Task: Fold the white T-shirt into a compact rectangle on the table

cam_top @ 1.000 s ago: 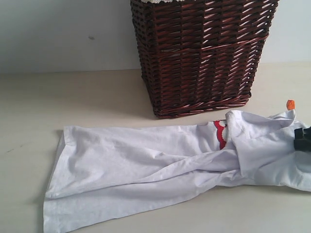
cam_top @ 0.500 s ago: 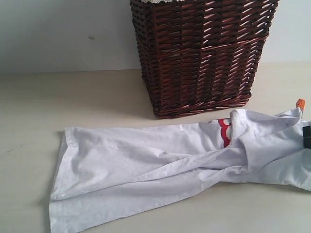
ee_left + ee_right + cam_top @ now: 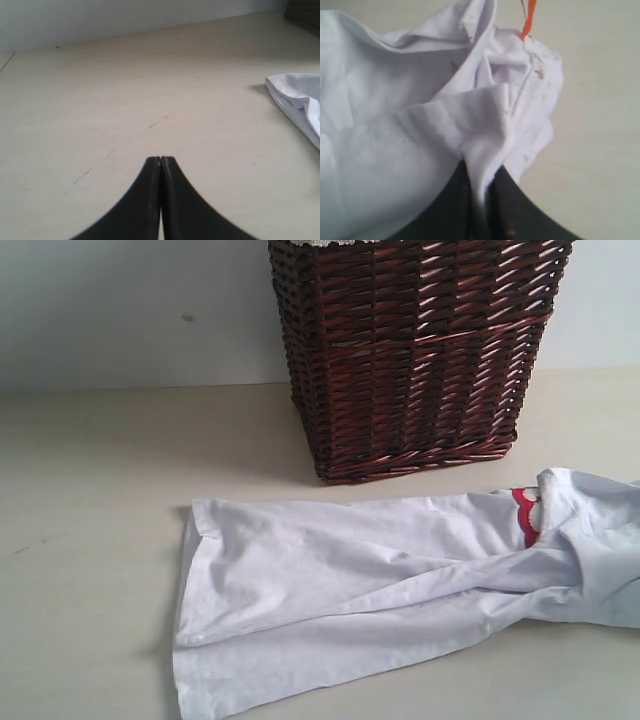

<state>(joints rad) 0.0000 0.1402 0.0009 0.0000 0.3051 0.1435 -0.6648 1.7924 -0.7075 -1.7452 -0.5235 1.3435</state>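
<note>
Plainly, the white T-shirt (image 3: 350,580) lies outside the wicker basket (image 3: 410,360).

- The exterior camera stands off the arms, fairly low and near. It looks a little downward across the table (image 3: 90,490) toward the pale wall (image 3: 120,310) at the back.
- In that view the brown basket (image 3: 410,360) fills the upper middle and is cut off at the top. The white T-shirt (image 3: 350,580) lies across the lower half and runs off the right edge.
- The left wrist camera sits just behind the left gripper (image 3: 160,159), well above the table. It looks along the bare top to the wall.
- The right wrist camera sits just behind the right gripper (image 3: 482,175). It looks down at bunched cloth from very close.
- All three views share the shirt and the table.
</note>
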